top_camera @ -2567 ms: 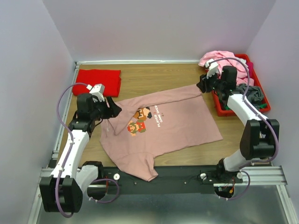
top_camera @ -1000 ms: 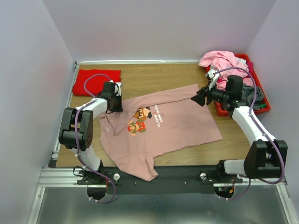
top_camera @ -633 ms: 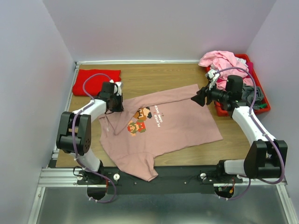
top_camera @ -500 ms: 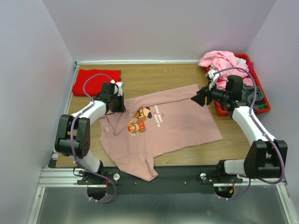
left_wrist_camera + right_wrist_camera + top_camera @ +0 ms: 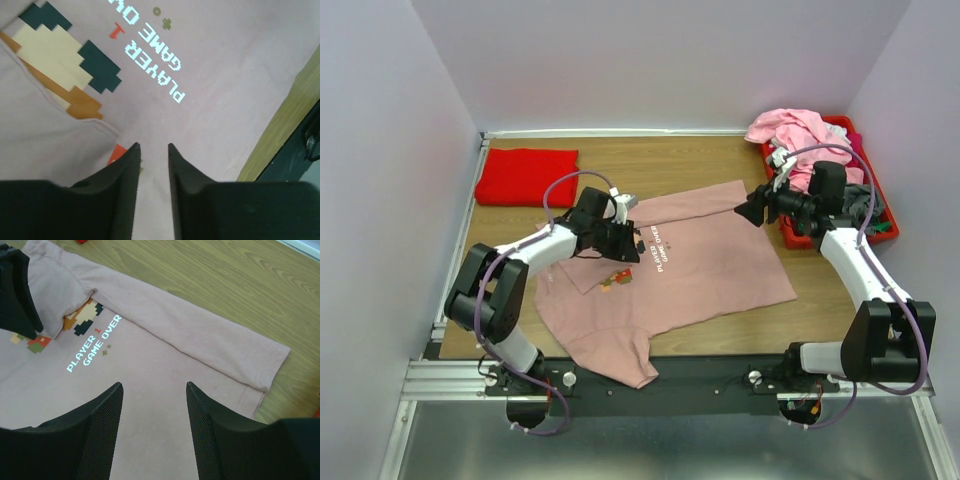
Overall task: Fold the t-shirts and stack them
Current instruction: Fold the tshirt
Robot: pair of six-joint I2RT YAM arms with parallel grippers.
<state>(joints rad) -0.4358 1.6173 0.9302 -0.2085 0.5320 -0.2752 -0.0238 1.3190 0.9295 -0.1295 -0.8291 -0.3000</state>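
A dusty-pink t-shirt [image 5: 710, 270] with a pixel print and "PLAYER 1 GAME OVER" lies spread on the wooden table. My left gripper [image 5: 628, 247] is low over the print, opening beside a fold of the shirt's left side, which now covers part of the print. In the left wrist view the narrow jaws [image 5: 153, 146] are slightly apart and empty above pink fabric [image 5: 225, 75]. My right gripper [image 5: 748, 210] is open and empty above the shirt's far right hem corner, and shows in the right wrist view [image 5: 154, 385] over the shirt [image 5: 165, 365]. A folded bright red t-shirt [image 5: 527, 175] lies at the far left.
A red plastic bin [image 5: 790, 232] stands at the right edge, holding a light pink shirt [image 5: 790, 128] and a grey one [image 5: 860, 200]. Grey walls close in the table on three sides. The black arm rail runs along the near edge.
My left gripper has moved right from the shirt's left shoulder to the print, pulling the left side of the shirt over as a fold. The right gripper has moved sideways and slightly up.
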